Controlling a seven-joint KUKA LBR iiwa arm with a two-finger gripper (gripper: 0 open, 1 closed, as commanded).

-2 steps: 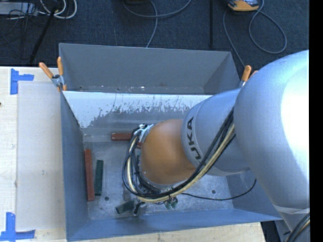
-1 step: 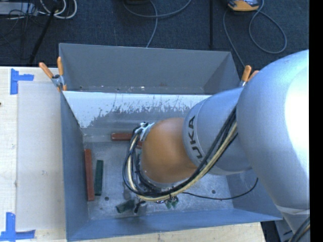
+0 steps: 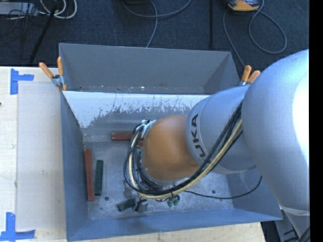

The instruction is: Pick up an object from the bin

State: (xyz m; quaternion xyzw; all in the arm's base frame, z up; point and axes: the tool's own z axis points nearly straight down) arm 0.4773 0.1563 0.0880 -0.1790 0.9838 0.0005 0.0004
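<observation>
Well, my arm [image 3: 272, 135] comes in from the right and bends down into the bin [image 3: 151, 69]. The orange cover [image 3: 164, 147] at my wrist sits over the middle of the floor, and a bundle of cables [image 3: 132, 160] loops round its left and near sides. My claw [image 3: 132, 204] hangs low under that cover, close to the floor at the near side of the bin, a little left of centre and just short of the near wall. Whether it is released or clenched I cannot tell, for it is dark and partly tucked under the cables. The things nearest to it lie to its left. One is a green bar [image 3: 98, 177], dark and slim, lying lengthwise from far to near. Just beside that, on its left, is a longer red bar [image 3: 89, 174] running the same way along the foot of the left wall. Both lie flat on the floor and apart from my claw. Farther back, a brown bar [image 3: 120, 136] lies crosswise near the foot of the far wall, its right end hidden behind my cables and cover.
</observation>
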